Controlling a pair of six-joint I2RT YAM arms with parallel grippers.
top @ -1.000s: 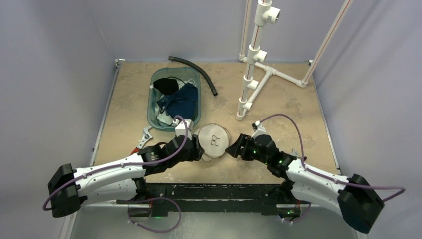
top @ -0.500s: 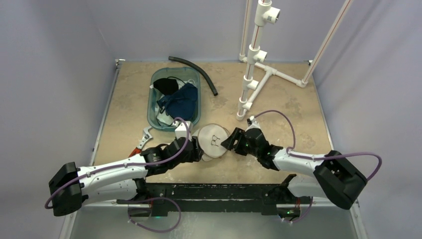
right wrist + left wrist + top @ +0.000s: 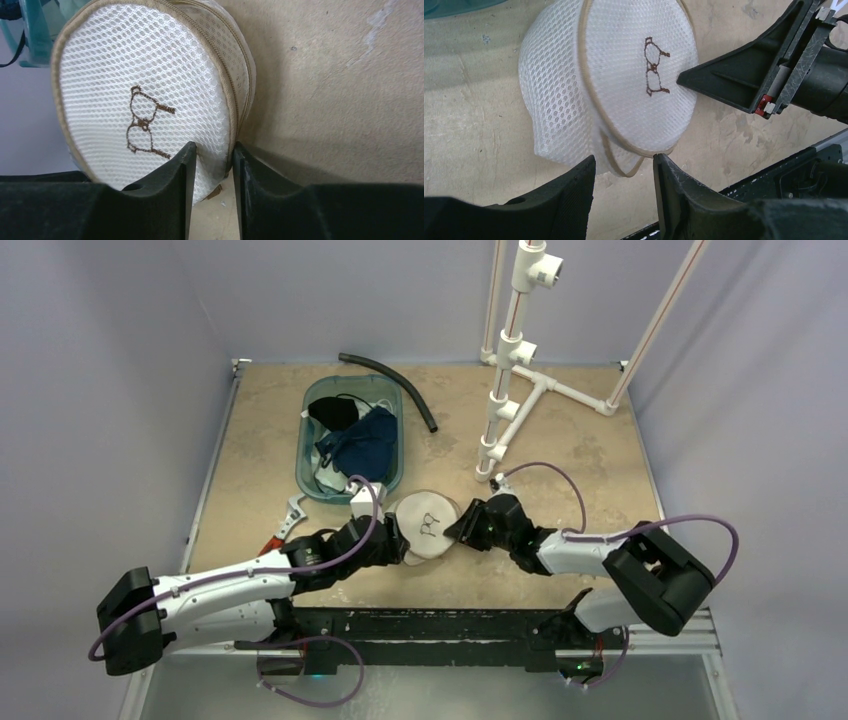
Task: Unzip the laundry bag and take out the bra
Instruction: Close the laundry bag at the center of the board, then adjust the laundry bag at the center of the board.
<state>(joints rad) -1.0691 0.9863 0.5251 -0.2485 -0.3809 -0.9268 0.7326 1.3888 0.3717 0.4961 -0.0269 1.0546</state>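
The laundry bag (image 3: 428, 521), a white mesh drum with a beige zip rim and a dark bra outline on its flat top, is tipped up between my two grippers near the table's front. My left gripper (image 3: 406, 548) is part open, the bag's lower edge (image 3: 624, 169) at its fingertips (image 3: 658, 162). My right gripper (image 3: 456, 531) is closing across the rim (image 3: 227, 100), one finger on the flat top, the other against the side wall. A small brown tab (image 3: 215, 192) hangs below the rim between those fingers. The bra is hidden.
A teal tub (image 3: 303, 462) with dark and blue clothes stands just behind the bag. A black hose (image 3: 392, 381) lies at the back, and a white pipe rack (image 3: 505, 390) rises at the back right. A wrench (image 3: 289, 514) lies at the left edge.
My right arm has swung in and its gripper has moved left onto the bag's rim, the jaws narrowing around it. The left gripper has stayed put.
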